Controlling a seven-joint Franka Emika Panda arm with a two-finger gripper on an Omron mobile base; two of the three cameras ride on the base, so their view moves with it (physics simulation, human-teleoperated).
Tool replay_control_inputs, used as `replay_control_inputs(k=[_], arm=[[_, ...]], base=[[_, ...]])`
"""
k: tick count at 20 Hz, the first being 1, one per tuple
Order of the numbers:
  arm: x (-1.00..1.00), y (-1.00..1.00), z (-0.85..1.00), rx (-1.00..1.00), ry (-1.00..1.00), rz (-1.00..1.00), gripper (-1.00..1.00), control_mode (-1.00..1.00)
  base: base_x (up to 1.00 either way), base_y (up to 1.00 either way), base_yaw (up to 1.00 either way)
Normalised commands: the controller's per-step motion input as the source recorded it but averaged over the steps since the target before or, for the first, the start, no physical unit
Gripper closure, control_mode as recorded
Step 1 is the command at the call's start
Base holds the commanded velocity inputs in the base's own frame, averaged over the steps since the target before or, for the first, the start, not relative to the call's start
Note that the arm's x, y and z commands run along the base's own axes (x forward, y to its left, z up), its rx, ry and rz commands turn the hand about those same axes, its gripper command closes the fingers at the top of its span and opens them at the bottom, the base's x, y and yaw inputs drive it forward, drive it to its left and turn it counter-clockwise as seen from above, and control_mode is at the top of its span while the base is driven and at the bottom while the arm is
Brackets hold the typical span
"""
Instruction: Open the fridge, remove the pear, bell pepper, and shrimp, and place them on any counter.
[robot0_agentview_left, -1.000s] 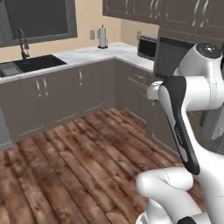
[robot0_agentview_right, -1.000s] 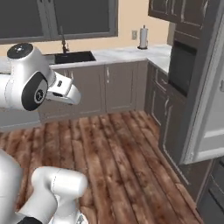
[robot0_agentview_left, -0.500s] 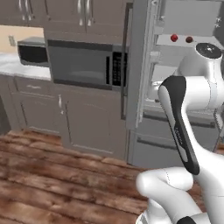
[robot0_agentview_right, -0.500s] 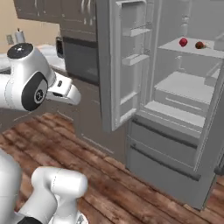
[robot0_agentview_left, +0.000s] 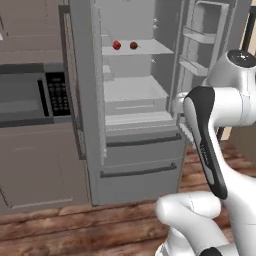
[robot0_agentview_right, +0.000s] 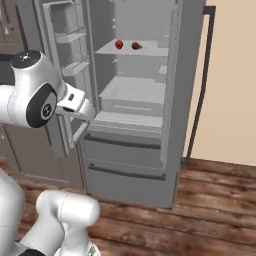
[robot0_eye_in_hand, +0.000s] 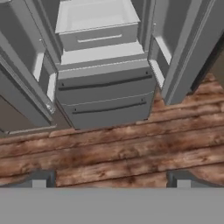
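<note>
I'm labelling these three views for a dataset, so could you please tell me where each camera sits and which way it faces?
Left base view: behind the arm to its left, facing the open fridge; the white arm rises at lower right.
Right base view: behind the arm to its right, facing the same fridge; the arm rises at lower left.
Hand view: on the hand, tilted down at the fridge's two bottom drawers and the wooden floor; the open gripper shows its fingertips at the bottom.
Shared: both base views show the bell pepper and pear on the upper shelf.

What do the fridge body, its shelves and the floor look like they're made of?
Fridge: brushed steel by its look, flat grey with a dull sheen and dark bar handles on the drawers. Shelves: probably white plastic, matte and pale; glass can't be ruled out. Floor: wood planks, brown, grained, with visible seams.
</note>
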Motion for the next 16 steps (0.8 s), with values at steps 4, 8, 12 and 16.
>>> replay_control_inputs(k=[4,8,12,16], arm=[[0.0,0.0,0.0,0.0,0.0,0.0,-1.0,1.0],[0.0,0.0,0.0,0.0,0.0,0.0,-1.0,1.0],[0.0,0.0,0.0,0.0,0.0,0.0,-1.0,1.0],[0.0,0.0,0.0,0.0,0.0,0.0,-1.0,1.0]], base=[[0.26,0.0,-0.09],[0.57,0.13,-0.01],[0.82,0.0,0.05],[1.0,0.0,0.08]])
